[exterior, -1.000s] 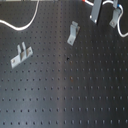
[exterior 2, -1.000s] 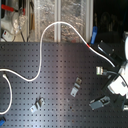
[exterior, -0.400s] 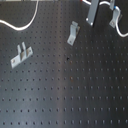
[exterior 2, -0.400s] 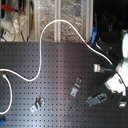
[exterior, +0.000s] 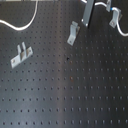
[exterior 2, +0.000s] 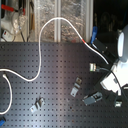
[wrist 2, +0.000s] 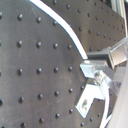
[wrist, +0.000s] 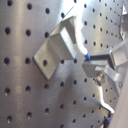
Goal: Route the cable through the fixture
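Tool (wrist: 90,60) looks clamped on the cable (exterior 2: 47,27) beside a metal clip (wrist: 57,47); you risk snagging there if slack runs out.

All four frames soft and low-res. Black perforated breadboard (exterior: 65,90) evenly lit in the first exterior view, grainy, faint shadows beside the metal clips (exterior: 21,55). Second exterior view: white robot arm (exterior 2: 121,55) blown out, background above the breadboard bright and cluttered. Both wrist views blurred; glare washes the breadboard grey around the clip (wrist: 56,47) in the first wrist view.
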Robot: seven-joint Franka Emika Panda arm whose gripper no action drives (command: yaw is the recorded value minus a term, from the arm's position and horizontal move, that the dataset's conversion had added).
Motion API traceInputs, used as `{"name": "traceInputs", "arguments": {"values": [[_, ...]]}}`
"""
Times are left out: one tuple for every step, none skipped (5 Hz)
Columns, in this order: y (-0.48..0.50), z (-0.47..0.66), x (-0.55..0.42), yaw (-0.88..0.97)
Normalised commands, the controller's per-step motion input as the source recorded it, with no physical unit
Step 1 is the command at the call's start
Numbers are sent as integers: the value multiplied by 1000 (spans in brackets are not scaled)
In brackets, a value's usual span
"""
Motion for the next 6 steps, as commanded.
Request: {"name": "traceInputs", "arguments": {"values": [[-99, 103, 327, -49], [-88, 221, 90, -9], [3, 266, 0, 0], [99, 430, 93, 0], [122, 352, 116, 0], [191, 357, 183, 0]]}}
